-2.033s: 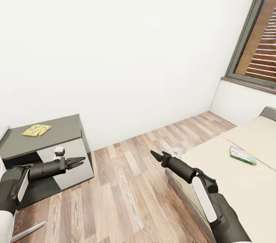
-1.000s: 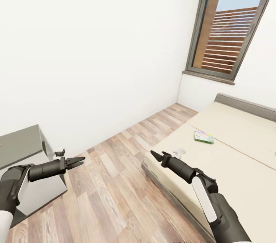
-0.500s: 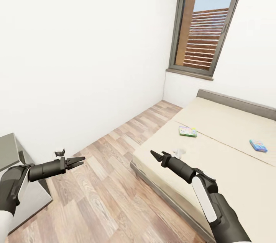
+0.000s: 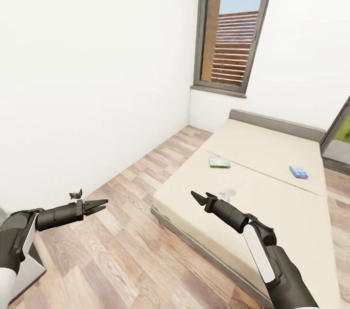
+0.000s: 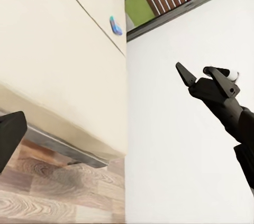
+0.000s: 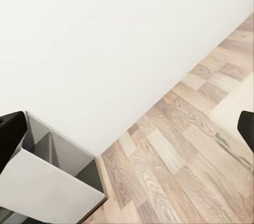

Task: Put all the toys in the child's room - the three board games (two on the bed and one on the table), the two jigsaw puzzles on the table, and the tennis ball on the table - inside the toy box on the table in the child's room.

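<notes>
Your left end effector (image 4: 99,204) and right end effector (image 4: 198,197) were released and empty in the head view, short of the bed (image 4: 272,192) carrying two board games, green-edged (image 4: 219,161) and blue (image 4: 298,172). The left wrist view showed the blue one (image 5: 115,25). You were approaching; next, reach the bed.

tall grey-framed window (image 4: 233,31), white wall (image 4: 87,65), wood-plank floor (image 4: 121,255)

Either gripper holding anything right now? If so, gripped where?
Nothing is held. The left gripper and the right gripper both hang open and empty over the floor. Two board games lie untouched on the bed.
</notes>
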